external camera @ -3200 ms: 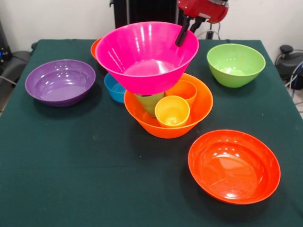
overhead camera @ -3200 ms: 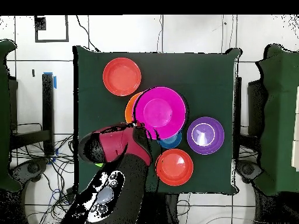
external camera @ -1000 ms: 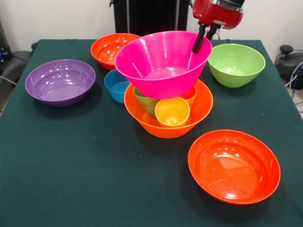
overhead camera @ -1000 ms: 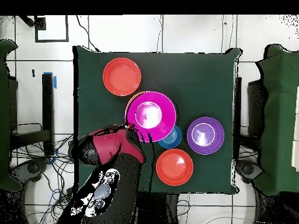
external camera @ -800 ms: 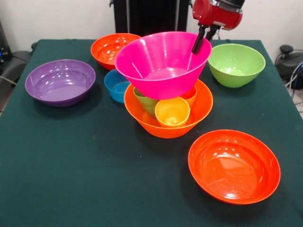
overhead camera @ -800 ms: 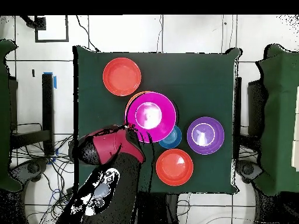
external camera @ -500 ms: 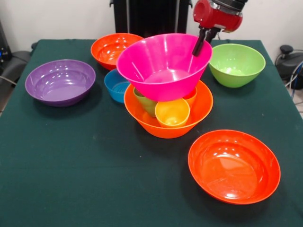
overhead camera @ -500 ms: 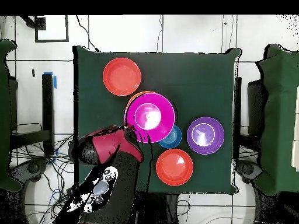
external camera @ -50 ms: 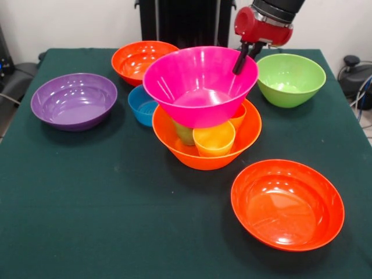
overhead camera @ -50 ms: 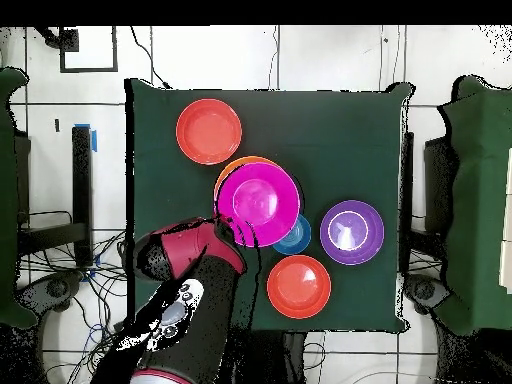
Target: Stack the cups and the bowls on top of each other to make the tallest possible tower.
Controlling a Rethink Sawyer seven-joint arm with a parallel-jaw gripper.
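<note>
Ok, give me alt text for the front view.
A red gripper holds the rim of a large pink bowl sitting on three cups inside a light orange bowl. Purple, blue, lime green and two red-orange bowls surround it on a green table.

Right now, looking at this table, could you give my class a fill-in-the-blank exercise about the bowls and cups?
1. The tool grips the rim of the ____ bowl.
2. The cups stand inside the light ____ bowl.
3. The small blue bowl sits between the tower and the ____ bowl.
4. The lime green bowl holds ____ cups.

Missing words: pink; orange; purple; no
</note>
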